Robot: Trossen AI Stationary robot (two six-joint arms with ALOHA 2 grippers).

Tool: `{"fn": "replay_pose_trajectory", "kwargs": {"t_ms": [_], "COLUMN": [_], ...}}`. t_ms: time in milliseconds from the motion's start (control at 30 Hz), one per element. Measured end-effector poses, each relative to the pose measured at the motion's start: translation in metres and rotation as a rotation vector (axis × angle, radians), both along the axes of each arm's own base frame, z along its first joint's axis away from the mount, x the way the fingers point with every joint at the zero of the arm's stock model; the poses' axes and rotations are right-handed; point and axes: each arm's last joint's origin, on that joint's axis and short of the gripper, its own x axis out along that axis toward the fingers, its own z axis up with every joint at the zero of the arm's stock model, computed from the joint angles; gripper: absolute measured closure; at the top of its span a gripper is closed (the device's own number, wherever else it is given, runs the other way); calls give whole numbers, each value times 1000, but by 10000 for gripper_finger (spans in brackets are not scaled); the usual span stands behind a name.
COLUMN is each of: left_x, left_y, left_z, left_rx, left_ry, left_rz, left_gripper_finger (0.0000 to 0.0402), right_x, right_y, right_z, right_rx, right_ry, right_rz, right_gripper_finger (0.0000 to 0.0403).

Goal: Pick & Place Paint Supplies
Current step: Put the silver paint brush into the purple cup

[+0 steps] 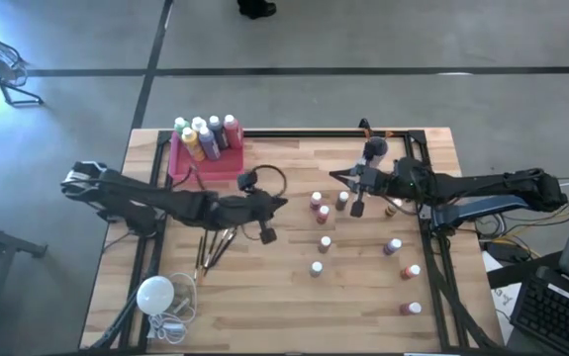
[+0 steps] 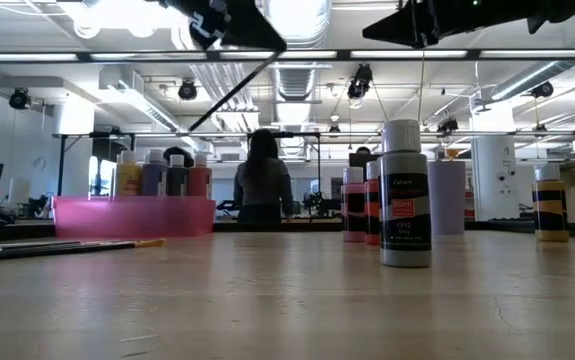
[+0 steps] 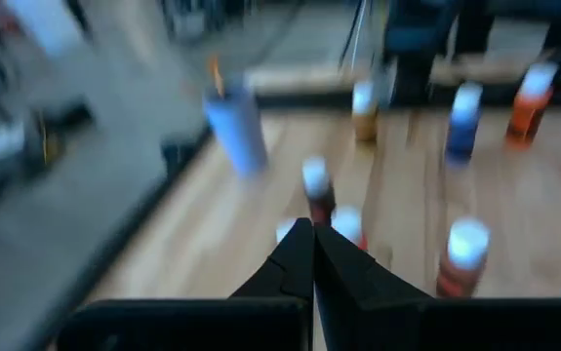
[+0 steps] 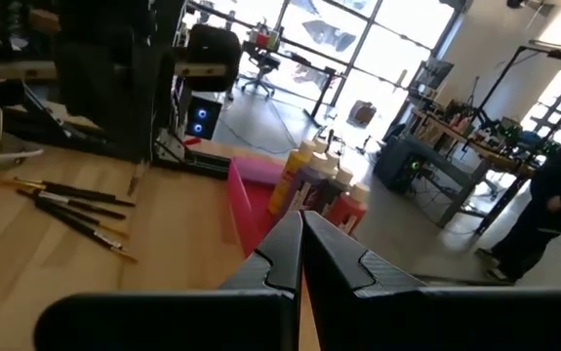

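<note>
Though strewn with bottles (image 1: 324, 242), wooden workshop table (image 1: 264, 297)

In the pink tray (image 1: 179, 158) at the far left of the table (image 1: 264, 297) stand six larger paint bottles (image 1: 205, 136), packed together. Scattered over the right half are about nine small bottles (image 1: 322, 213), all white-capped. One bundle of paintbrushes (image 1: 212, 247) lies near the middle; four show clearly, maybe more. One white bulb (image 1: 155, 294) sits at the near left corner. Two robot arms reach in.
</note>
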Motion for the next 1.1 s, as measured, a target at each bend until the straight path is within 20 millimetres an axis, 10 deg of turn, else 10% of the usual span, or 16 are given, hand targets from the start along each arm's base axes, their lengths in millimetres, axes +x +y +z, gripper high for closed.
{"fn": "replay_pose_trajectory", "kwargs": {"t_ms": [533,1100], "left_x": [-69,-69], "left_y": [5,5], "left_z": [-39,-44], "left_rx": [167,154], "left_ry": [-633,-552], "left_rz": [-316,-327], "left_gripper_finger": [398,398], "right_x": [59,113], "right_y": [5,28], "right_z": [-10,-16], "right_rx": [123,151], "right_ry": [-2,78], "right_rz": [289,403], "right_gripper_finger": [344,204]}}
